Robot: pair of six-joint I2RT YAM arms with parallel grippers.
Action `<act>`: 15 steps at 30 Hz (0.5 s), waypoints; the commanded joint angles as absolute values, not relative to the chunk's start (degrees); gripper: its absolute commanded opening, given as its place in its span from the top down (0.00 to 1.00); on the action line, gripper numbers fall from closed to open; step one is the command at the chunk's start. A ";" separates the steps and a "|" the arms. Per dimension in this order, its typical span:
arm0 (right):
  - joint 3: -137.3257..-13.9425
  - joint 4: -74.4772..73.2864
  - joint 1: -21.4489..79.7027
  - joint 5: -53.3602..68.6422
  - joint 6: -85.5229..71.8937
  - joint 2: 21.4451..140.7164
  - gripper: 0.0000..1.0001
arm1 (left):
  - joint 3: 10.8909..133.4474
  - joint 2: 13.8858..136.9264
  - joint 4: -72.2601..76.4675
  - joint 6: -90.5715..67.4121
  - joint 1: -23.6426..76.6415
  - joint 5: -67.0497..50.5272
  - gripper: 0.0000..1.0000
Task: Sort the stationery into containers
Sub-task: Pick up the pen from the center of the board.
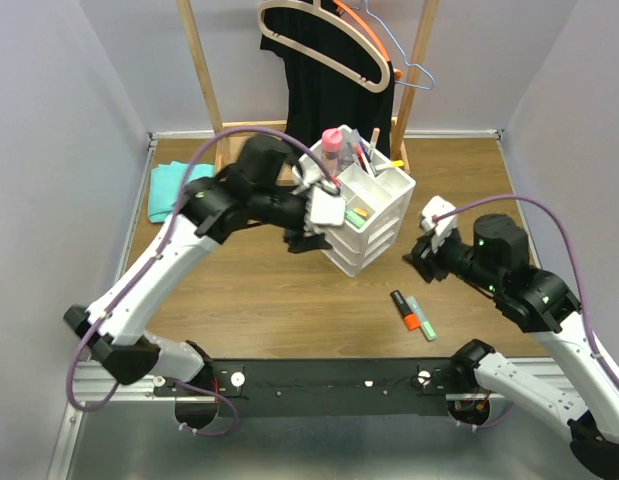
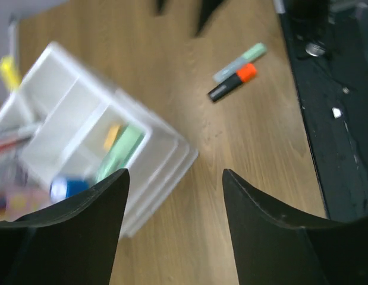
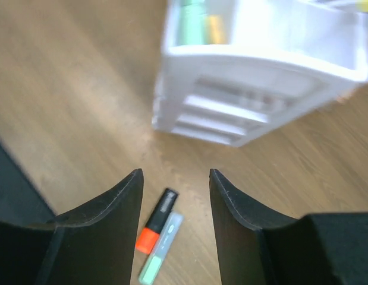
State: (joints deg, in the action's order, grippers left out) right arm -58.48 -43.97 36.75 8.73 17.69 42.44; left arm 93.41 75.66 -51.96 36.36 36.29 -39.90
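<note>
Nearest the lens: black mounting rail (image 1: 329, 385) along the near edge of the bench (image 1: 249, 300). Far left: teal cloth (image 1: 171, 188), well apart from the work, not stationery, no obstacle. Left pincer (image 2: 173, 175): jaws apart, empty, hanging just beside the near-left corner of the white organiser (image 1: 374, 235); contact or not, cannot tell from the top view. Risk judged here: nudging or tipping the light organiser with a careless swing of this arm, spilling the pens (image 1: 367, 150) and the pink-capped bottle (image 1: 332, 145) standing in the top tray. Behind: wooden rack (image 1: 204, 70) with hangers and black garment (image 1: 334, 90), close to the organiser's far side; possible snag for any high approach from the back. Right of centre, on bare bench: orange highlighter (image 1: 404, 311) and green highlighter (image 1: 422, 319), side by side, touching or nearly so, near the organiser's front, not yet sorted. Risk: gripping both at once, or pinching one and flicking the other away; rolling under a skewed closure also likely. Right pincer (image 3: 175, 175): jaws apart, empty, hovering near the pair, between it and the organiser. Further risk: both arms crowding the same tray during a drop.
</note>
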 commanded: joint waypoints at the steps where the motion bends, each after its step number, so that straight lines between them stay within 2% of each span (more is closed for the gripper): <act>1: -62.04 -37.54 28.66 -4.03 8.88 42.89 0.44 | 103.94 89.16 -70.21 61.50 48.67 -38.42 0.31; 7: -68.36 -31.30 19.62 -12.63 5.19 45.87 0.34 | 115.38 106.31 -75.76 70.31 57.38 -33.41 0.34; 10: -71.00 -27.53 17.41 -16.33 4.40 47.37 0.31 | 117.06 112.30 -75.15 72.60 60.02 -33.05 0.37; 13: -72.24 -23.14 16.61 -21.15 4.31 48.69 0.33 | 118.73 118.01 -75.23 74.53 61.78 -33.40 0.40; 14: -72.07 -21.55 16.52 -23.10 4.39 48.87 0.40 | 119.35 119.52 -75.32 74.79 62.14 -34.01 0.41; 15: -71.72 -19.88 16.44 -25.03 4.31 49.22 0.42 | 120.05 120.84 -75.41 74.88 62.57 -34.54 0.42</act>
State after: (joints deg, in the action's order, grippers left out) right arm -70.22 -29.89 17.23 -13.34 6.11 48.31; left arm 116.09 116.11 -72.31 69.93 60.53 -34.33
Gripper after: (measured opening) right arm 0.676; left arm 0.599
